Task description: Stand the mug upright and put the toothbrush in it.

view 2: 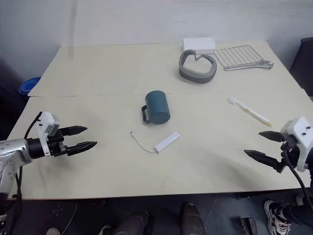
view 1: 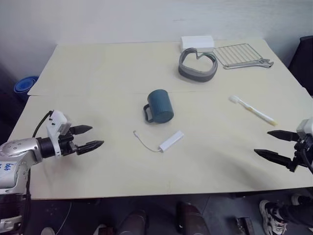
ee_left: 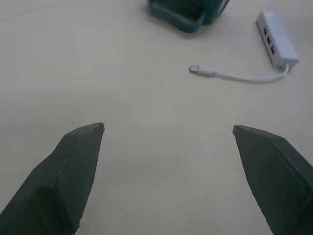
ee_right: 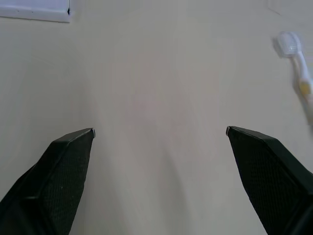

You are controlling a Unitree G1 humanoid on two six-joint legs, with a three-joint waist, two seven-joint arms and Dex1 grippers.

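The pale bench (view 1: 98, 73) carries the tipped mug (view 1: 160, 105) between both tools (white bar (view 1: 171, 141) nearer), toothbrush (view 1: 253, 110) beyond the right tool (view 1: 270, 144).

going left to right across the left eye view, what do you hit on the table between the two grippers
left gripper → white USB hub with its cord, mug lying on its side → toothbrush → right gripper. The hub's cord overlaps the mug in this direction, so those two share a place.

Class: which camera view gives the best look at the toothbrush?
Either head eye view: the toothbrush lies whole on the table there. The right wrist view catches its bristled head and part of the handle at the picture's edge.
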